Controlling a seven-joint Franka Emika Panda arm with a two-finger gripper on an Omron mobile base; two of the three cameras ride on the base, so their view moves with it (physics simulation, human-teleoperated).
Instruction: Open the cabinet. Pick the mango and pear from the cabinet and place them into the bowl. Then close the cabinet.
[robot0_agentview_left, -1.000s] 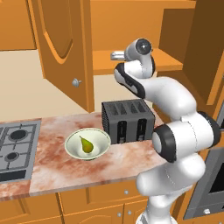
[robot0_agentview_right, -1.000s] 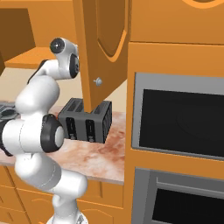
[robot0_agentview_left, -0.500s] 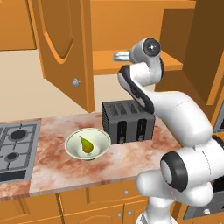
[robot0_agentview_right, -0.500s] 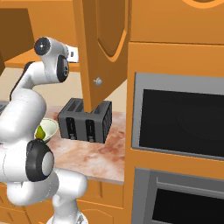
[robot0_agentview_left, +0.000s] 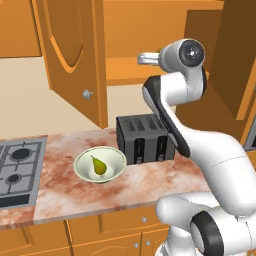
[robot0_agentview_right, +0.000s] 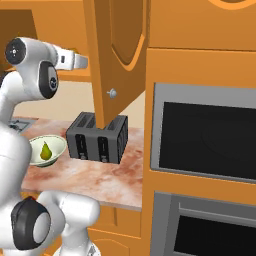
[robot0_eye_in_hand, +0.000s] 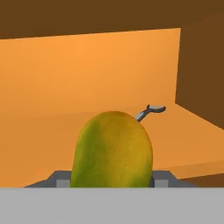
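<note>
Mango (robot0_eye_in_hand: 112, 149) is being gripped between the pincer (robot0_eye_in_hand: 112, 183) tips in front of the cabinet (robot0_agentview_left: 75, 55); smooth, rounded and likely slippery, it is best being clasped across its middle.

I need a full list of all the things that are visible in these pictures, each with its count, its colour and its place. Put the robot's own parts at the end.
cabinet: one, orange, on the wall above the counter, doors open.
mango: one, yellow-green with an orange blush, in front of the cabinet, between the gripper's fingers.
pear: one, olive green, lying in the bowl.
bowl: one, pale cream-green, on the counter left of the toaster.
toaster: one, black, on the counter under the cabinet.
counter: one, reddish marble.
stove: one, grey, left end of the counter.
oven: one, black glass in a grey frame, right of the counter.
arm: one, white with dark joints, drawn back in front of the cabinet.
gripper: one, white with light grey fingers, closed around the mango.
</note>
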